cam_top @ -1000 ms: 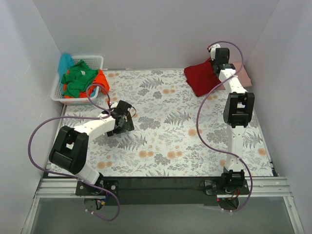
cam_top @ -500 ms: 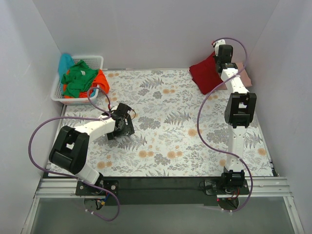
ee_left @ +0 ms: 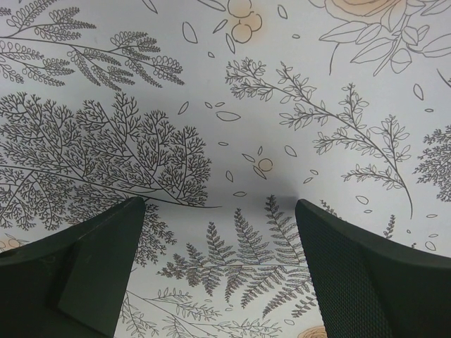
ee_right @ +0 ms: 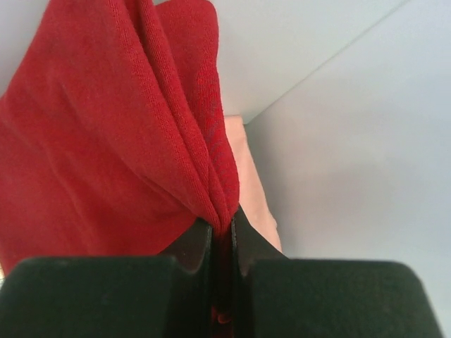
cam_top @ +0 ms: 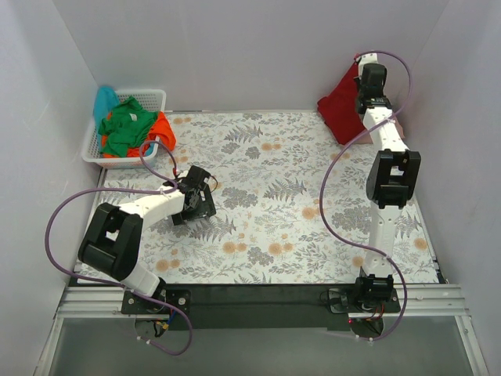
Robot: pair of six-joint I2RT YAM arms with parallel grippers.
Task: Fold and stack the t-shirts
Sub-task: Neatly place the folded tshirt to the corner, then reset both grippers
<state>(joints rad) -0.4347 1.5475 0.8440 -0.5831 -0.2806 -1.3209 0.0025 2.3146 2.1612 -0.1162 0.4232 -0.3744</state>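
A folded dark red t-shirt (cam_top: 342,106) hangs from my right gripper (cam_top: 368,72) at the far right corner, lifted above the table. In the right wrist view the jaws are shut on a bunched edge of the red t-shirt (ee_right: 127,141). A salmon pink t-shirt (ee_right: 250,183) lies below it against the right wall; a sliver shows in the top view (cam_top: 397,125). Green (cam_top: 125,125), orange (cam_top: 160,129) and turquoise (cam_top: 104,100) t-shirts sit in the white basket (cam_top: 92,153) at the far left. My left gripper (cam_top: 196,205) is open and empty just above the floral table cloth (ee_left: 225,141).
White walls close in the table on the left, back and right. The right arm stands stretched tall along the right side. The basket sits by the left wall.
My right gripper has lifted the red t-shirt off the table and carried it up and to the right, toward the back right corner. The left arm has hardly moved.
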